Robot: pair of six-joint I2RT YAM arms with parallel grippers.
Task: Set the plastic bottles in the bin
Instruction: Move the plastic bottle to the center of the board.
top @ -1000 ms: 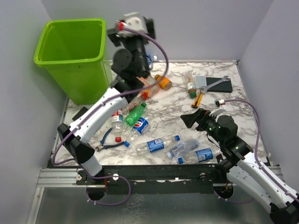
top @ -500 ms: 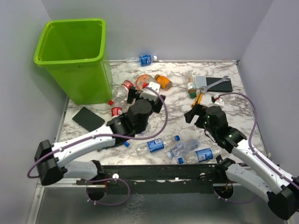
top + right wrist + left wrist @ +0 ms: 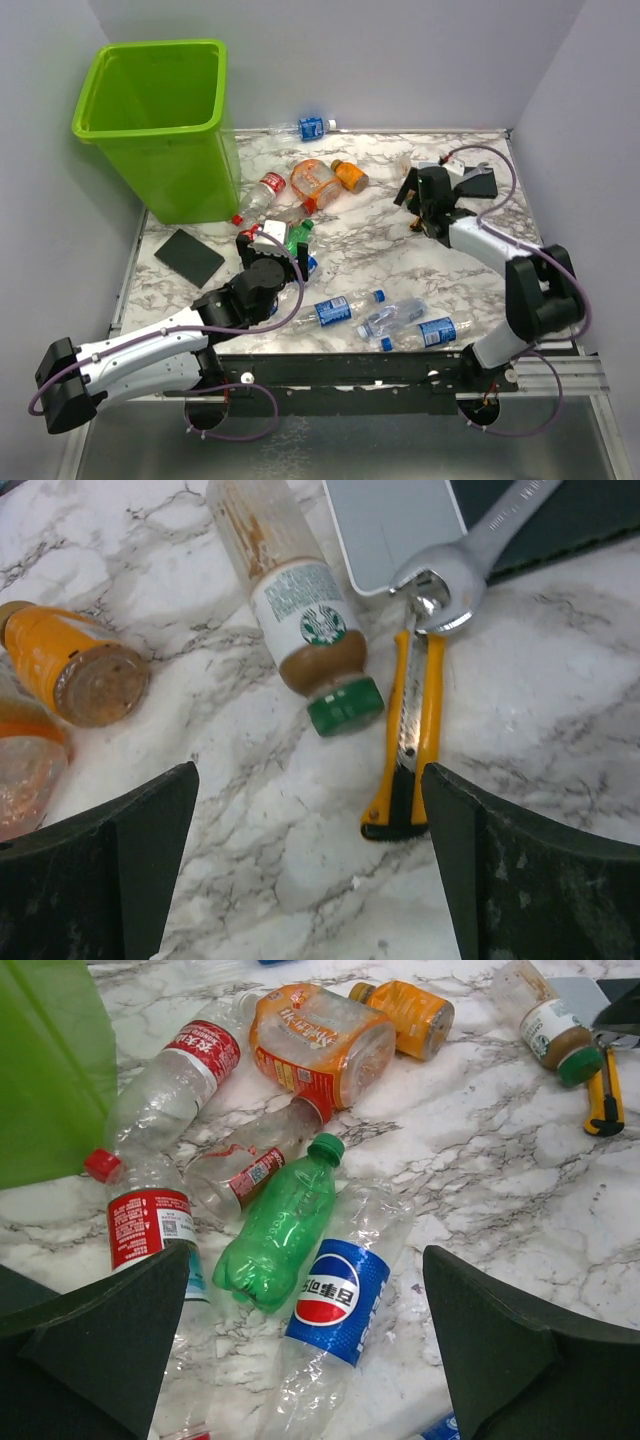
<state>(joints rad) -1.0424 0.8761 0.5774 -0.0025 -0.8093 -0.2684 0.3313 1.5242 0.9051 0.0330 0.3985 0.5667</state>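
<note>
hangs low over the desk (image 3: 370, 250) with left jaws spread wide above a green bottle (image 3: 280, 1225) and a pepsi bottle (image 3: 335, 1305). holds right jaws spread too, over a green-capped coffee bottle (image 3: 300, 605) beside a yellow knife (image 3: 410, 730). finds the bin (image 3: 170, 160) upright at the far left corner.

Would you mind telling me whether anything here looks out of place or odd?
One blue-labelled bottle lies alone at the far edge of the table. A yellow utility knife and a wrench, not bottles, sit beside the green-capped bottle.
</note>
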